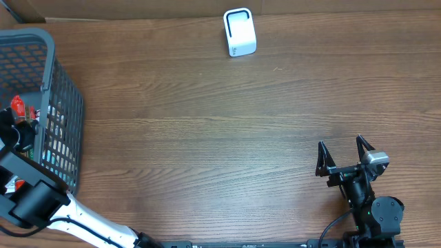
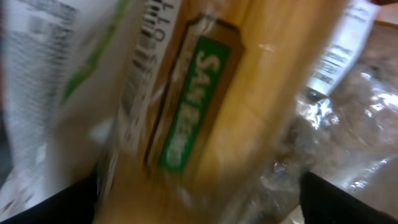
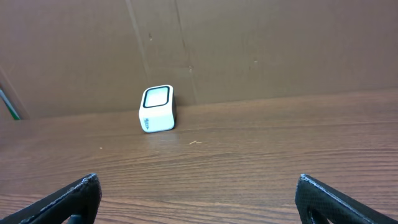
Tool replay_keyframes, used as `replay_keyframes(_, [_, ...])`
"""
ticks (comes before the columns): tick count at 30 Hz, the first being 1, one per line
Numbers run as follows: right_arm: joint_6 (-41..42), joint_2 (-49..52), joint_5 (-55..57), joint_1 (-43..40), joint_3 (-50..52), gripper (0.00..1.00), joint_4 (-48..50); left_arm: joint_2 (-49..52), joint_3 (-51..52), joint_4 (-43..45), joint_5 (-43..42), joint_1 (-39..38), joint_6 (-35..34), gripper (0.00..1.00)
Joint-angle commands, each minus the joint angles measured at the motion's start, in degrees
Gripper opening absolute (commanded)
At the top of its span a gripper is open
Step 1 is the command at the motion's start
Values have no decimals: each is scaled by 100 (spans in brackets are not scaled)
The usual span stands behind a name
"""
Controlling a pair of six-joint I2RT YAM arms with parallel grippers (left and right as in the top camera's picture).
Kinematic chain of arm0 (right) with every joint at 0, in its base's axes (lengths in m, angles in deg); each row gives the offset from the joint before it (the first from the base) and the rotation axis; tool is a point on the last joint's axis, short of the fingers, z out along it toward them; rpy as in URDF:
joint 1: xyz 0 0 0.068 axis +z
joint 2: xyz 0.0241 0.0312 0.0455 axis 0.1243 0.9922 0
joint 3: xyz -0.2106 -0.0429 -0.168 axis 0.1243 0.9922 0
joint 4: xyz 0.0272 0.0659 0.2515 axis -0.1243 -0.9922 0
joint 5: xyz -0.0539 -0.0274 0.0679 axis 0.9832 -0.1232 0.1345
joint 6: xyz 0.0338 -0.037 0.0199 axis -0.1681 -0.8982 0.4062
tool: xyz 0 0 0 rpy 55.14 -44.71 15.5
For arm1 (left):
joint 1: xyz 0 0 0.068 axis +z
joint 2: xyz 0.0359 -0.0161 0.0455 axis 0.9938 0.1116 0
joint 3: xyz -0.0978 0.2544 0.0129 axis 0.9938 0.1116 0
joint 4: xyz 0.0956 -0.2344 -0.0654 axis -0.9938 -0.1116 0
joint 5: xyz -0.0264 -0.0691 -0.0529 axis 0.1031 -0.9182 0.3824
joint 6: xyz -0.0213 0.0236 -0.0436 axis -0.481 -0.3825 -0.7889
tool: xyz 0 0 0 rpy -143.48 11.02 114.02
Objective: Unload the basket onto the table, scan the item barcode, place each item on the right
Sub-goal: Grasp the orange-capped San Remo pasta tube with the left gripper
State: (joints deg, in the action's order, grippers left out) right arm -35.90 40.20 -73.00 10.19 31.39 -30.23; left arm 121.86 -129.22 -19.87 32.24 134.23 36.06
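Note:
My left gripper (image 2: 199, 208) is down inside the grey basket (image 1: 67, 103), its fingers wide apart on either side of a yellow-brown packet with a green label (image 2: 211, 93). The view is blurred, and I cannot see the fingers pressing on the packet. A strip of printed white label (image 2: 134, 87) runs along the packet's left side; no barcode is readable. The white scanner (image 1: 240, 32) stands at the table's far edge, also seen as the white scanner (image 3: 157, 109) ahead of my right gripper (image 3: 199, 193). That right gripper (image 1: 346, 153) stands open and holds nothing at the front right.
The basket at the far left holds several packets, among them a white bag (image 2: 43, 81), crinkled clear plastic (image 2: 348, 124) and a red item (image 1: 17, 105). A brown cardboard wall (image 3: 249, 43) closes the back. The wooden table (image 1: 220, 138) lies between basket and scanner.

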Motion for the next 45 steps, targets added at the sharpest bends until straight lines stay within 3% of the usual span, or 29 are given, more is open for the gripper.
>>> replay_keyframes(1, [-7,-31,22,22,59,100,28,229,37,46,256,2,4,82])
replay_keyframes(6, [-7,-31,24,22,59,100,28,229,33,39,271,2,-273,13])
replay_keyframes(8, [-7,-31,24,22,59,100,28,229,26,48,269,-9,-426,4])
replay_keyframes(18, [-7,-31,22,22,59,100,28,87,-549,-525,273,-275,-715,4])
replay_keyframes(22, [-7,-31,22,22,59,100,28,17,-1344,-990,243,-501,-741,4])
replay_keyframes(38, [-7,-31,22,22,59,100,28,-210,-4129,-2409,269,-1244,-2006,4])
replay_keyframes(45, [-4,-31,22,22,59,100,28,-997,-4286,-2330,-66,-1241,-2135,4])
